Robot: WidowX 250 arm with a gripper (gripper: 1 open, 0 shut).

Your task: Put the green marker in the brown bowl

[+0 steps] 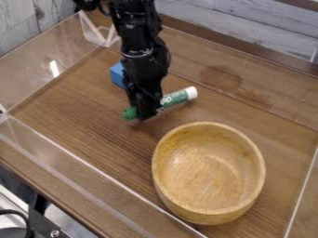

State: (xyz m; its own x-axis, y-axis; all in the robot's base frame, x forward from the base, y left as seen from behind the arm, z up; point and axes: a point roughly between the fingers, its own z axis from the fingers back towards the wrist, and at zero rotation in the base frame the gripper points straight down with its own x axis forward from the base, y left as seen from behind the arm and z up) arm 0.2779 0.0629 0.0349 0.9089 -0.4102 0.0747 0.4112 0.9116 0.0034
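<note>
1. Marker (168,99) is held in the gripper, just beyond the bowl (209,172) rim, beside a blue block (118,73).
2. Tool (145,107) points down, pinching the marker near its green cap end.
3. Judged light, stiff, smooth barrel; may pivot or slip.
4. A mid-barrel hold would balance better.

Blue block (117,73) on wooden table (74,102); clear walls (74,186) around it.
</note>
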